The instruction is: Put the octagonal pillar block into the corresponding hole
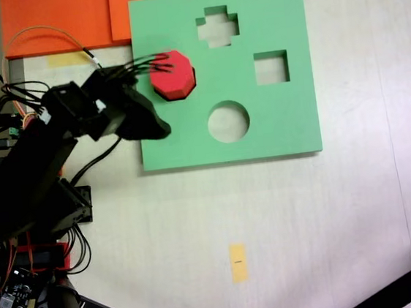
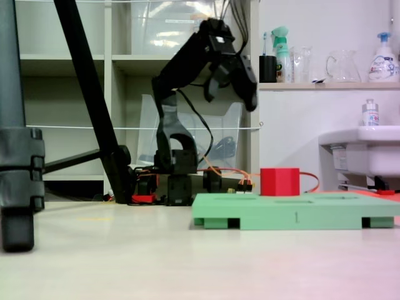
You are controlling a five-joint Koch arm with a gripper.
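Fixed views both show the octagonal pillar block [image 1: 173, 74] standing upright on the green foam board [image 1: 283, 124], covering its spot left of the square cutout [image 1: 271, 68]. The gripper [image 2: 249, 100] hangs raised, apart from the block; its jaws are part open. The board's front edge bears a "1" [image 2: 296, 217].

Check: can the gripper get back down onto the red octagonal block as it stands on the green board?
Probably yes. The gripper hangs raised above and just beside the red octagonal block, which stands proud of the green board. Nothing lies between them, and the block's top and sides are exposed.
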